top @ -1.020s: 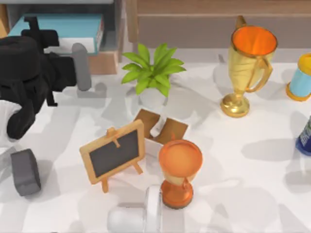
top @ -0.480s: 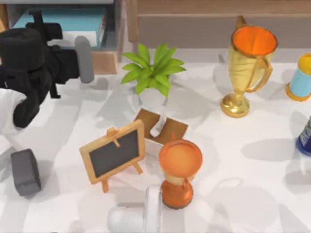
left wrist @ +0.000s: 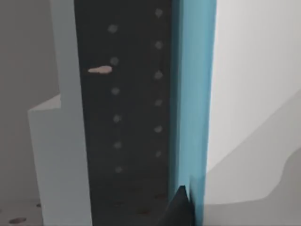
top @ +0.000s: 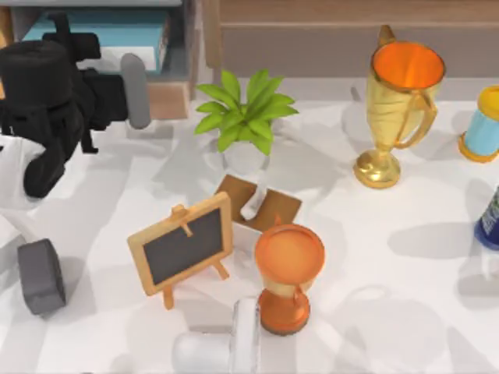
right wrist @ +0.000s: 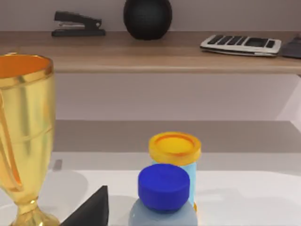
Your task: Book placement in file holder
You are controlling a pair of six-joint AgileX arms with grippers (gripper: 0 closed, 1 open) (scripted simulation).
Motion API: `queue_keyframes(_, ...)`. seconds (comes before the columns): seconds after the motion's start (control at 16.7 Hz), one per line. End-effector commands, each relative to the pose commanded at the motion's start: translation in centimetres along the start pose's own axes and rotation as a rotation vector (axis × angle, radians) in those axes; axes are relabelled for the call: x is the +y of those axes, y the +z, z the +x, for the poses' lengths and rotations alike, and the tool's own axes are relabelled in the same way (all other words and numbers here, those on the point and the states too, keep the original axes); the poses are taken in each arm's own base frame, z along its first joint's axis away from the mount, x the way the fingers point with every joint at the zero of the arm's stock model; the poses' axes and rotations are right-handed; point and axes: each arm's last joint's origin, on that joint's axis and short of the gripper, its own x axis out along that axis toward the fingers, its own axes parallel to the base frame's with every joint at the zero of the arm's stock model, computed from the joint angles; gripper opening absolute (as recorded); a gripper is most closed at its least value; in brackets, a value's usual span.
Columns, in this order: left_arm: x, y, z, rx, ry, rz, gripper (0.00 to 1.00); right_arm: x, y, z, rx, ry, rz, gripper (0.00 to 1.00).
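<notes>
From above, the left arm reaches to the far left corner of the white counter (top: 405, 265), its black left pincer (top: 74, 43) lying over the file holder (top: 185, 47). The book (top: 101, 35) sits inside that grey holder, teal cover up, white page edges toward the counter. I cannot tell from here how wide the pincer stands or whether it grips the book. A green plant (top: 245, 109) stands near the holder; a small chalkboard easel (top: 183, 249), an orange goblet (top: 288, 273) and a brown box (top: 265, 206) cluster mid-counter. A gold trophy (top: 398, 109) stands to the right, a light blue cylinder (top: 483, 125) at the right edge.

The left wrist view looks into the file holder (left wrist: 66, 141): its dark inside is dotted, with the teal book (left wrist: 195, 94) against one wall. 1 dark fingertip (left wrist: 181, 207) of the pincer touches the book's edge; the grasp itself is unclear.

The right wrist view shows the gold trophy (right wrist: 26, 136), the cylinder (right wrist: 176, 150) behind a blue-capped bottle (right wrist: 162, 197), and a wooden shelf (right wrist: 155, 54) carrying a stapler (right wrist: 77, 23), a black sphere (right wrist: 146, 16) and a calculator (right wrist: 240, 44). A dark fingertip (right wrist: 91, 209) of the right pincer shows; its opening I cannot tell.
</notes>
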Motion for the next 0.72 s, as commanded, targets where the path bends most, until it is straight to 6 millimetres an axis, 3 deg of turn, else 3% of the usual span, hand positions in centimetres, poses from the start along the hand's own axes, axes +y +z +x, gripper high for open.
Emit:
queue_keyframes(0.66,0.0,0.0,0.0,0.0,0.0,0.0,0.98,0.0,0.0,0.0,0.0,0.0,0.0,1.0)
queue_keyframes(0.72,0.0,0.0,0.0,0.0,0.0,0.0,1.0,0.0,0.0,0.0,0.0,0.0,0.0,1.0)
